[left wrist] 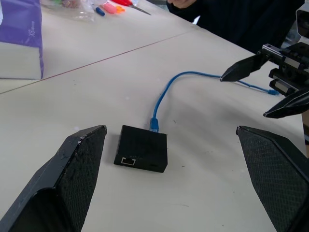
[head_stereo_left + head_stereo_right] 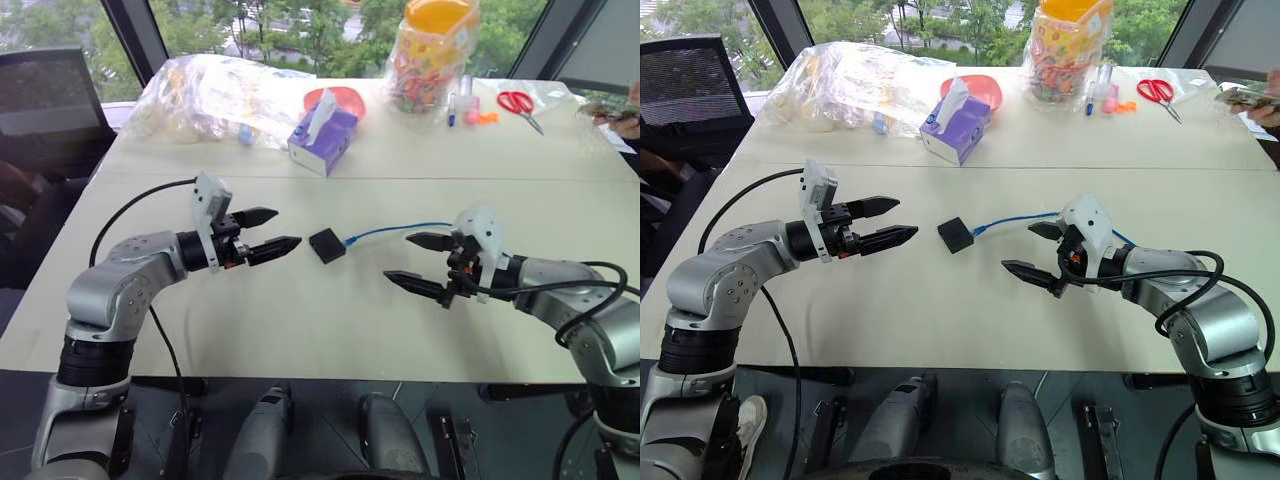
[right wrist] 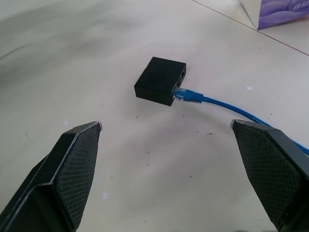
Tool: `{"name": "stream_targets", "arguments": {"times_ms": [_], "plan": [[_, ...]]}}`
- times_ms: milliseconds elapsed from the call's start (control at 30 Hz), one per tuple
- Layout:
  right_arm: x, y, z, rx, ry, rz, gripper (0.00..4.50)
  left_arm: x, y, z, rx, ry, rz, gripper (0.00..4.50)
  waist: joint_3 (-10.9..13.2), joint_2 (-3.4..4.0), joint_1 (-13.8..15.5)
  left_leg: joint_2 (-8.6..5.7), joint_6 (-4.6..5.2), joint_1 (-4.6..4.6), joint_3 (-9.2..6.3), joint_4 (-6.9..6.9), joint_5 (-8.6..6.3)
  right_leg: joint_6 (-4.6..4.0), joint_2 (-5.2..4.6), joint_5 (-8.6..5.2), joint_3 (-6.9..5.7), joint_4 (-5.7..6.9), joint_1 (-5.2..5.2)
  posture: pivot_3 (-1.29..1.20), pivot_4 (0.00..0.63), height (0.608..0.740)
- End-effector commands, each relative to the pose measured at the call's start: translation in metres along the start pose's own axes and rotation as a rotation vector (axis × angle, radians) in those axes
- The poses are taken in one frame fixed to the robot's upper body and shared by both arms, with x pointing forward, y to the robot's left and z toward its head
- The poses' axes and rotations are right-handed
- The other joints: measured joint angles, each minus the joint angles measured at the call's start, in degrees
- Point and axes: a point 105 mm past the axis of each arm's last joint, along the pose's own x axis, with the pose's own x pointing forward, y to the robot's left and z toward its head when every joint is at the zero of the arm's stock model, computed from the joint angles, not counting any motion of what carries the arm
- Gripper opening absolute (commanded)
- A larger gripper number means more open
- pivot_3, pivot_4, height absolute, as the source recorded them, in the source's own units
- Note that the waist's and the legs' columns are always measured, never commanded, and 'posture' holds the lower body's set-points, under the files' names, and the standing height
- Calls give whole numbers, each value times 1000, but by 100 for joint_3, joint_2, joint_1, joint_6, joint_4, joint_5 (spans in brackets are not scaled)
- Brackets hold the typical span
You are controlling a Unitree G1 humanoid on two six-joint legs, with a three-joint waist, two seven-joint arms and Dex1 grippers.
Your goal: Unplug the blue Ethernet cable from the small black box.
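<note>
Currently: small black box [image 2: 327, 245] flat on the pale table [image 2: 300, 320], roughly midway between the two grippers, touched by neither. Blue Ethernet cable [image 2: 395, 231] plugged into the box's side facing the right arm; plug seated in the socket, per the right wrist view [image 3: 183, 94]. Cable curving away from the box across the table, passing under the right gripper. A second, empty socket visible on the opposite side of the box in the left wrist view [image 1: 128, 161].

Left gripper [image 2: 268, 233] released, black fingers spread, held just beside the box on its left, pointing toward it. Nothing between the fingers.

Right gripper [image 2: 420, 262] likewise released, fingers wide apart, hovering over the cable on the box's right, pointing toward the box. Nothing grasped.

Farther back on the table, well apart from the box: purple tissue box [image 2: 322, 137] with a tissue sticking up, red bowl [image 2: 343, 98] behind it, crumpled clear plastic bags [image 2: 210, 95], clear jar with an orange lid [image 2: 432, 50] holding colourful items, red-handled scissors [image 2: 520, 106], a few markers [image 2: 462, 108].
</note>
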Motion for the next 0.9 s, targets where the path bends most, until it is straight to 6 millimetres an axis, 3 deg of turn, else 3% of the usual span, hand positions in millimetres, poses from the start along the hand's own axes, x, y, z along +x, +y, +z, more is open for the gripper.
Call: {"name": "stream_targets", "arguments": {"times_ms": [33,267,467,700,900], "plan": [[-5,-6,20,-78,-43,-12,4500,-2,-5,10,37,-18,-26,4489,0,0,2,0,0,0,0,0,0,0,0,0,0,0,0,0,150,728],[-7,-11,31,-160,-19,8,4500,-1,-4,11,52,-10,-28,4489,0,0,10,-1,0,-1,0,1,0,0,-1,0,0,-2,1,0,150,728],[-1,-31,36,-292,76,39,4500,3,-8,7,70,10,-37,4489,0,0,-10,-1,0,0,2,1,0,0,-1,0,0,-1,1,0,150,728],[45,-40,38,-398,220,158,4500,6,-4,9,103,11,-15,4489,1,0,-53,0,0,3,5,-1,0,1,1,1,1,4,-4,0,150,728],[87,-45,36,-501,325,269,4500,0,-13,-12,129,79,-14,4489,2,2,-50,-2,0,4,5,-6,1,7,2,2,2,11,-8,0,150,728]]}}
